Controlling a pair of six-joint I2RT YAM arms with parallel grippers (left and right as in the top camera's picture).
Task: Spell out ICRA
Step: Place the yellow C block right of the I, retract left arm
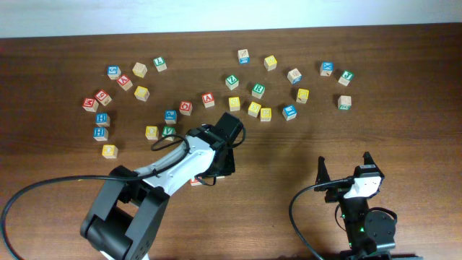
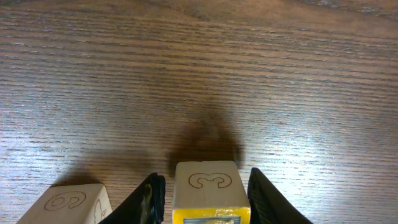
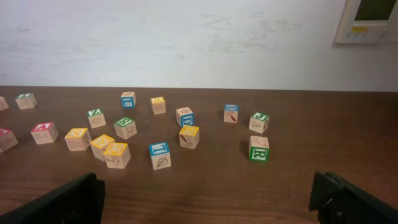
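My left gripper (image 2: pixel 205 186) (image 1: pixel 216 165) is low over the table's middle, straddling a yellow-framed cube (image 2: pixel 206 182) with a burnt "3" on one side. The cube's framed letter is cut off. A thin gap shows at the left finger, so the jaws look open. A second cube (image 2: pixel 65 204) stands close on its left; overhead it is a red-edged cube (image 1: pixel 196 181) half under the arm. A green "R" cube (image 3: pixel 259 149) (image 1: pixel 344 102) stands at the right. A red cube that looks like "A" (image 1: pixel 208 99) is mid-table. My right gripper (image 3: pixel 205 208) (image 1: pixel 345 163) is open and empty.
Several other letter cubes lie scattered across the far half of the table, among them a blue cube (image 3: pixel 160 155) and yellow cubes (image 3: pixel 116 154). A white wall stands behind the table's far edge. My left arm's cable loops at the front left.
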